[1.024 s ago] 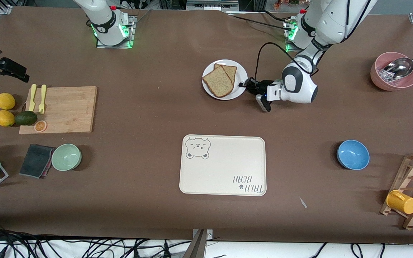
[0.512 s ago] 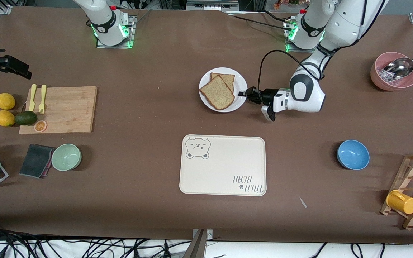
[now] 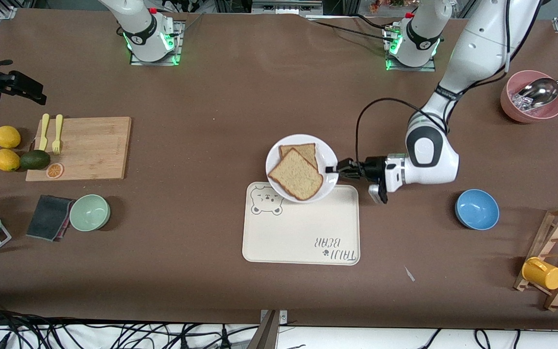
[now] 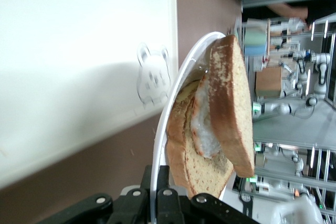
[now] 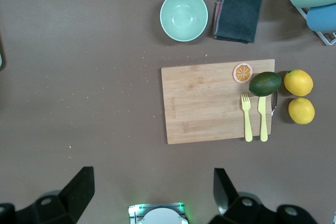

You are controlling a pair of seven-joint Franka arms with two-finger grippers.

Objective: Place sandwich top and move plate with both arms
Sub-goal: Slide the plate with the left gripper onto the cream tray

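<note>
Plate (image 3: 330, 162) with top (image 3: 295, 180) on it is pinched by its rim in the left gripper (image 3: 333, 169), over the tray's (image 3: 303, 242) edge nearest the robots; it should be kept level and lowered centrally, while the right gripper (image 5: 152, 192), spread wide, waits near the board (image 5: 210, 103).

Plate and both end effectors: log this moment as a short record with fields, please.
plate: white plate, held by its rim, over the tray's edge nearest the robots
tray: cream bear tray
on plate: sandwich top lying over a narrower bread slice
left end effector: left end effector shut on the plate's rim
right end effector: right end effector open, holding nothing, high above the cutting board
</note>
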